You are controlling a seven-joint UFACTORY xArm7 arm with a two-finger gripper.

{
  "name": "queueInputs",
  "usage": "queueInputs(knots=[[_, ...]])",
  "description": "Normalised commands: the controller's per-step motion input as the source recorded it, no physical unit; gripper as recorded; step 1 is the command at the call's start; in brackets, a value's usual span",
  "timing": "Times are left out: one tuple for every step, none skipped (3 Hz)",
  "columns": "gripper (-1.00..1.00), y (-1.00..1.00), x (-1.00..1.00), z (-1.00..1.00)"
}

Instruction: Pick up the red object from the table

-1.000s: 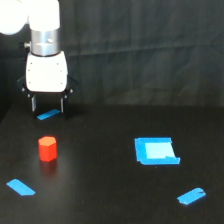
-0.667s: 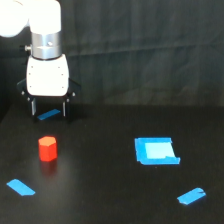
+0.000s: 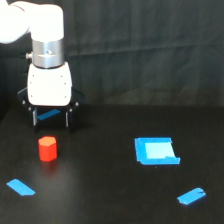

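Block: the red block (image 3: 48, 148) stands upright on the table (image 3: 105, 200), toward the exterior view's left, resting free with nothing touching it.

Gripper: the white gripper (image 3: 50, 118) hangs on the far side of the block, fingers pointing down; a blue strip (image 3: 48, 115) shows through the gap between them.

Jaws: spread wide and empty, both dark fingers well clear of each other, nothing held.

Key relation: the block sits nearer the camera than the jaws and almost straight below them in the picture, so the offset looks to run mainly near-far, with barely any left-right error. How high the fingertips ride over the table is hard to tell from this one view.

Fit: the block is narrower than the opening, so by my read it should slip between the fingers with room on both sides.

Long axis: the block is stubby and faceted, standing on end; no long side to line up with, though flat faces would give a better pinch than corners.

Next call: probably a short move toward the near edge, then down over the block, then close.

Clutter: a blue square (image 3: 156, 150) lies well off to the right, two more blue strips (image 3: 20, 187) (image 3: 191, 196) lie nearer the camera, none in the path.
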Motion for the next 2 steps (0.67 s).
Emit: queueInputs(knots=[[1.0,-0.93,0.25,-0.19],[0.94,-0.9,0.23,-0.02]])
